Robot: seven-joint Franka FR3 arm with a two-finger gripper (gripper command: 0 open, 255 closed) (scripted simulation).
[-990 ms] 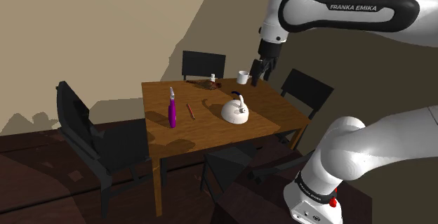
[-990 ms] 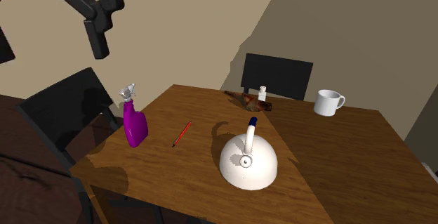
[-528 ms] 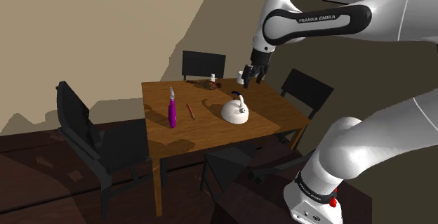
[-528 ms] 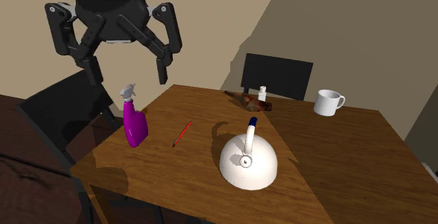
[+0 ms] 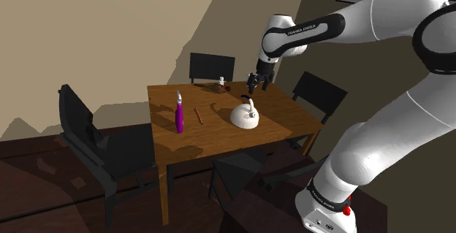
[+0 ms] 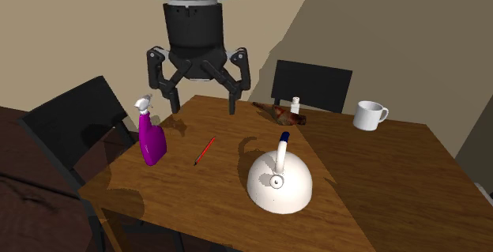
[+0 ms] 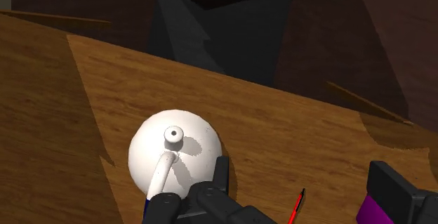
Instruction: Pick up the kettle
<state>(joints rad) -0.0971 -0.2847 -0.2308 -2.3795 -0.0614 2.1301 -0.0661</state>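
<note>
Hanging above the wooden bench (image 6: 379, 203), the black pincer (image 6: 201, 105) has its fingers spread wide with nothing between them — it touches no object. The white kettle (image 6: 278, 181), domed, with an upright handle tipped in blue, sits on the bench near its middle, below the pincer and apart from it. A purple spray bottle (image 6: 152, 141) stands at the second exterior view's left, a red pencil (image 6: 205, 151) lying between bottle and kettle — a white mug (image 6: 368, 115) sits well apart.
</note>
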